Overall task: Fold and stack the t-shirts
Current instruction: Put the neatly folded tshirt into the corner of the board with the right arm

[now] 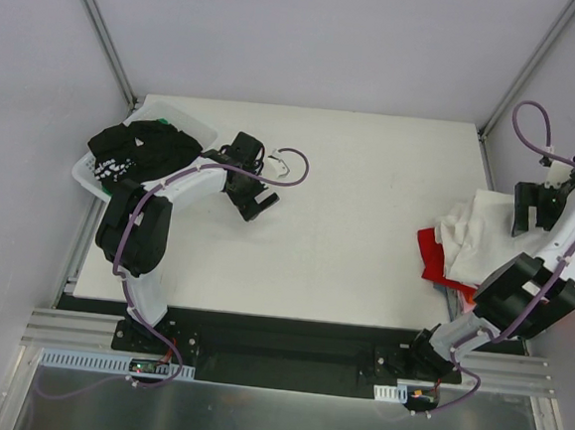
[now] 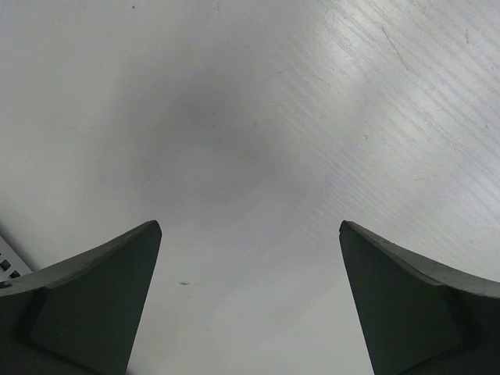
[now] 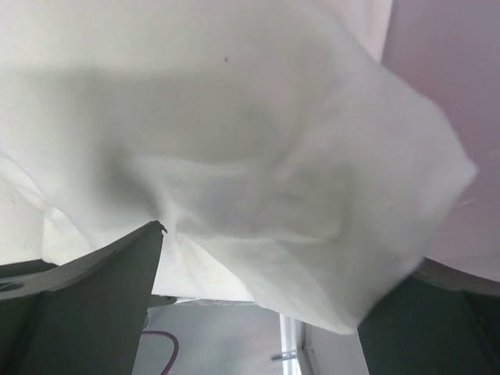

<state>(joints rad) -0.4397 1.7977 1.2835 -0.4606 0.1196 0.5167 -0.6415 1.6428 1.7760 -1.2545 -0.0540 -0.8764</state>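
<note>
A white t-shirt (image 1: 480,235) lies crumpled on top of a red t-shirt (image 1: 434,251) at the table's right edge. My right gripper (image 1: 529,209) hovers at the pile's far right side. In the right wrist view its jaws (image 3: 273,258) stand wide open, and the white t-shirt (image 3: 258,141) sags loosely across the gap and covers the right fingertip. A black t-shirt with white print (image 1: 143,149) fills the basket at the back left. My left gripper (image 1: 259,201) hangs open over bare table (image 2: 250,226), with nothing between its fingers.
The white plastic basket (image 1: 86,177) sits at the table's back left corner, close behind the left arm. Grey walls and metal frame posts (image 1: 518,74) close in the table. The right arm leans past the table's right edge.
</note>
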